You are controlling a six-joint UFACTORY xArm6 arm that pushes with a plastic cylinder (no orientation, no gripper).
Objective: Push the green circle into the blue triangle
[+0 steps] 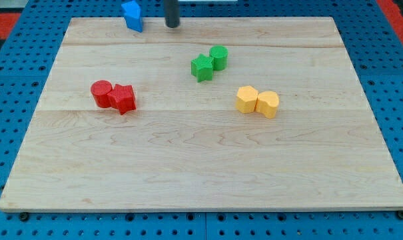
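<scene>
The green circle (219, 57) sits on the wooden board (201, 167) right of centre, near the view's top, touching a green star-shaped block (202, 67) at its lower left. The blue triangle (132, 15) lies at the board's top edge, left of centre. My tip (172, 25) is on the board's top edge, a short way right of the blue triangle and apart from it. It is up and to the left of the green circle.
A red cylinder (102, 93) and a red star-shaped block (123, 99) touch at the view's left. Two yellow blocks (258, 101) touch right of centre. A blue pegboard (401, 80) surrounds the board.
</scene>
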